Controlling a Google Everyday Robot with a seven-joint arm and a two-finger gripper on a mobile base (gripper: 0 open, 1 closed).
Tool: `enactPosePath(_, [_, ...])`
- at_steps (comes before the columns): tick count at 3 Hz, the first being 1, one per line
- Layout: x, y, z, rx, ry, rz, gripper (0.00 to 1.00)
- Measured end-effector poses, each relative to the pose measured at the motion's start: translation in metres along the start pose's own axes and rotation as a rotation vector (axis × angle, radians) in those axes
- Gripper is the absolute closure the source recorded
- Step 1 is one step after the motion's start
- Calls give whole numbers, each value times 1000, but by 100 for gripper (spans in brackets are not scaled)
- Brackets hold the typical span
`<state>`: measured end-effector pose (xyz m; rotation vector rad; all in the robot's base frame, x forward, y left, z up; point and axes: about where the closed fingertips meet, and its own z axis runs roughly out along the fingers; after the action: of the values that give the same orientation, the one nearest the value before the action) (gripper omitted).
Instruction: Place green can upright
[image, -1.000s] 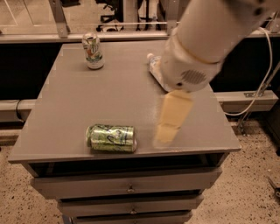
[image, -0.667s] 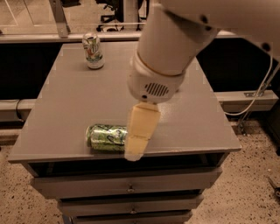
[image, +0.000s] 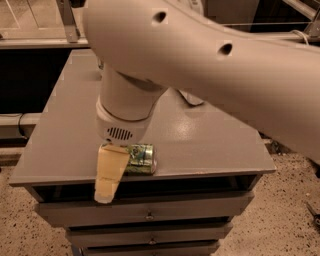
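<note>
As far as I can see from where I'm standing, the job's barely begun: the green can lies on its side near the front edge of the grey cabinet top, long axis running left-right, just above the top drawer. The gripper hangs low at the can's left end, its tan part overlapping the can and dipping past the cabinet's front edge in my line of sight. Whether it's spread, pressed together or already pinching the can, I can't tell, since the wrist and that tan part block the view there. The big white arm sweeps across most of the scene, wrist housing w/ its vent grille sitting right above the can

Re progress: nothing done that shows, i.e. can not upright, not lifted, resting on the surface. Left to do, I'd guess: get a firm hold, lift, turn it approx a quarter so the silver top faces up, set it on its base w/ some room from the edge, let go. So close to the front lip, a nudge could roll it off, imo
</note>
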<state>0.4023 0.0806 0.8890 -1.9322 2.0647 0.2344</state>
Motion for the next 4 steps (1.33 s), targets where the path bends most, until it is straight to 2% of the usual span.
enactPosePath(2, [-15,-14,46,32,28,48,0])
enactPosePath(3, [-12,-28,61,62,51,64,26])
enactPosePath(4, [-9,-37,64,81,53,72,57])
